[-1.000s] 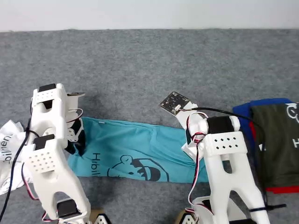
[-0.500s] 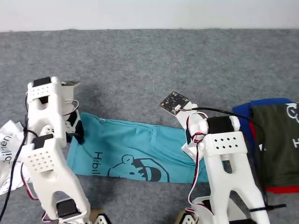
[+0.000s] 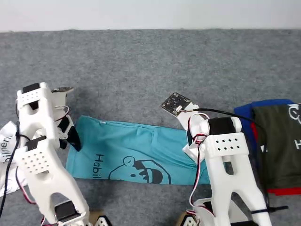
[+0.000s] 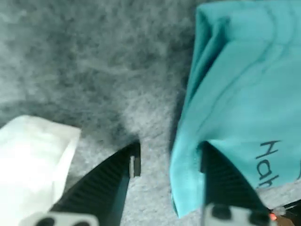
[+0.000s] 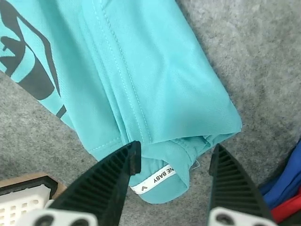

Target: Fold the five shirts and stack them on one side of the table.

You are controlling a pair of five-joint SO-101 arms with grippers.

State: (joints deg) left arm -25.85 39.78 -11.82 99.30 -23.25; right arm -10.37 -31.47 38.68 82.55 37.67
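Holding the left claw with fingers spread apart, gripping nothing, hovering low at one short end of the teal shirt: one finger over the grey felt, the other over the shirt's edge, with the folded hem sitting in the gap. Holding the right claw likewise wide apart and clamping nothing, straddling the shirt's opposite end, where the neck label is poking out. Showing the teal shirt lying as a long folded strip across the near part of the table, stretching from one arm to the other, dark print facing up. Leaving a crumpled white shirt beside the left arm at the table's edge, apart from the teal one. Piling up on the right side: a dark green shirt resting on top of a red shirt and a blue shirt. Running on beyond as grey felt up to a pale wall.
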